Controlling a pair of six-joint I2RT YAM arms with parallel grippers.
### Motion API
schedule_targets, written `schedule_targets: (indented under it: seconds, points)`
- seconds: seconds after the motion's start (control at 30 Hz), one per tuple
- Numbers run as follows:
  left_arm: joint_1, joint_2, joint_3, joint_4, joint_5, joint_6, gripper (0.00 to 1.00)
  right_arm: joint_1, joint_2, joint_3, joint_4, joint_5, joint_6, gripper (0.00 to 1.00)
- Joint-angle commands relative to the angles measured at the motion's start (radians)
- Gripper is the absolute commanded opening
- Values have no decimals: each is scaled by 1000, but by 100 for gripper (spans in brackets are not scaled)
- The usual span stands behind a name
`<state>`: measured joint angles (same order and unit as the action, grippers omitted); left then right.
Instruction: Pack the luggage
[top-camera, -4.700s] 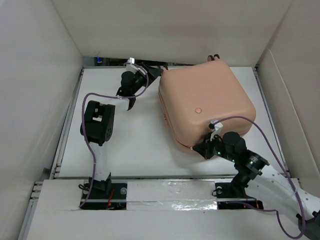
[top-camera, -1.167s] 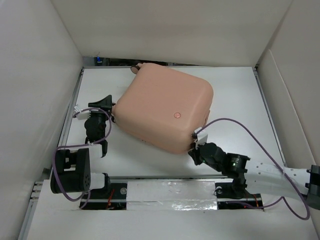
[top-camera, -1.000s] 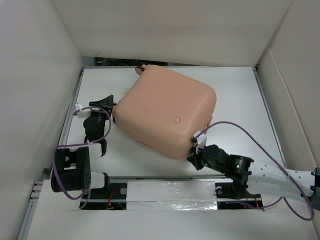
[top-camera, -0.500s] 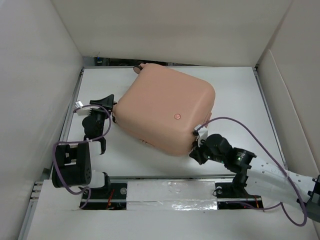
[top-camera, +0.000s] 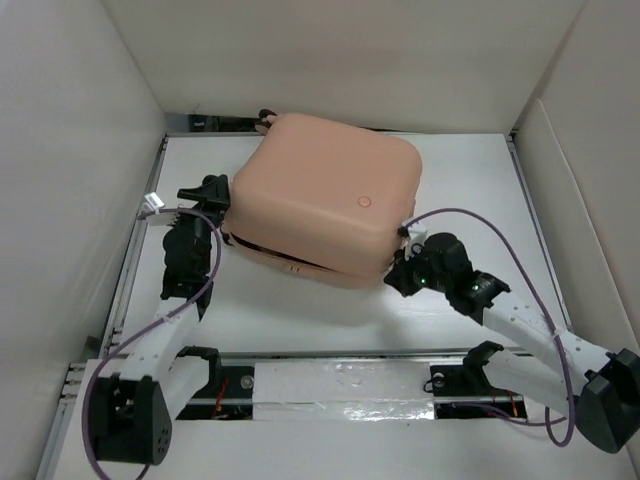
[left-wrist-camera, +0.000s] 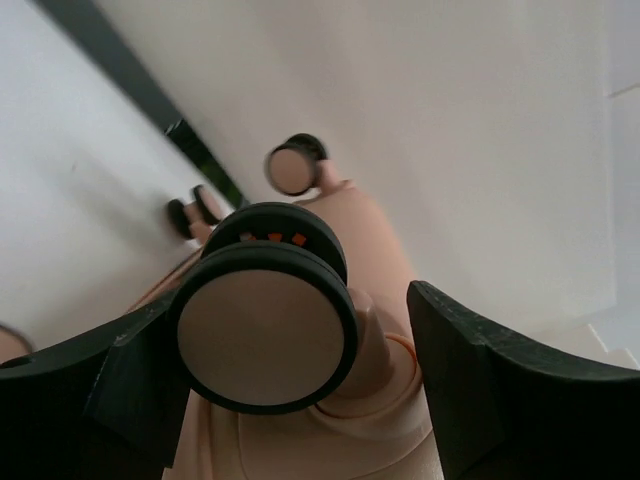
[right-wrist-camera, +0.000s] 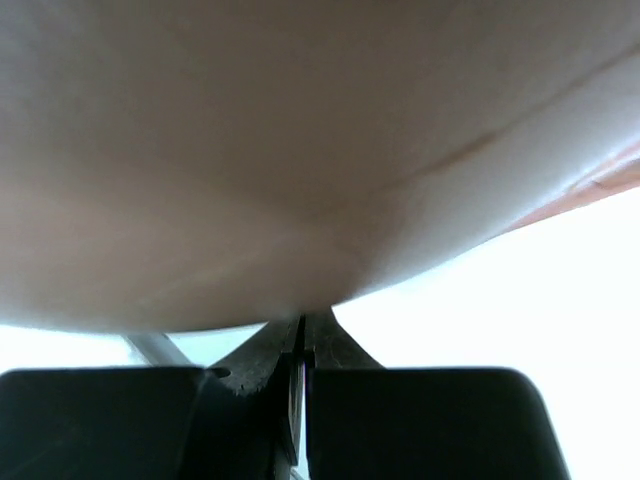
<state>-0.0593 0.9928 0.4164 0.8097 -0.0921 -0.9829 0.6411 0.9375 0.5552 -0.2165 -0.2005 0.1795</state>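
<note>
The peach-pink luggage (top-camera: 320, 200) lies slightly open and flat on the white table, but its lining is hidden. My left gripper (top-camera: 213, 190) is at its left corner. In the left wrist view the left gripper (left-wrist-camera: 290, 300) is open around a pink-and-black wheel (left-wrist-camera: 262, 335), with a gap to the right finger (left-wrist-camera: 490, 390). My right gripper (top-camera: 400, 272) is shut and empty at the near right corner. In the right wrist view its tips (right-wrist-camera: 303, 328) touch the luggage's rounded shell (right-wrist-camera: 250, 150).
White walls enclose the table (top-camera: 480, 190) on the left, back and right. More wheels (top-camera: 266, 118) stick out at the luggage's far corner, near the black rail along the back wall. A second wheel (left-wrist-camera: 295, 165) shows in the left wrist view.
The luggage has turned counter-clockwise and shifted toward the back wall. My right gripper has stayed at its near right corner. My left gripper has moved left along with the left corner's wheel.
</note>
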Motion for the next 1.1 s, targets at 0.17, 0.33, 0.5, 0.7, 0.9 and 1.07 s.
schedule_targets:
  seconds: [0.17,0.33,0.5,0.7,0.9,1.07]
  points:
    - [-178,-350,-88,-197,-75,210,16,-159,84,150,330,-151,-58,0]
    - [-249,-398,-165,-358,-156,225,23,-159,52,121,345,-154,-41,0]
    - [-249,-520,-188,-360,-259,167,79,-150,26,81,338,-152,-38,0]
    - [-240,-378,-6,-199,-163,131,90,-150,35,68,336,-149,-44,0]
    - [-266,-131,263,-117,154,216,62,-150,66,75,348,-155,-46,0]
    - [-534,-108,153,-113,189,321,0,-169,84,77,367,-158,-48,0]
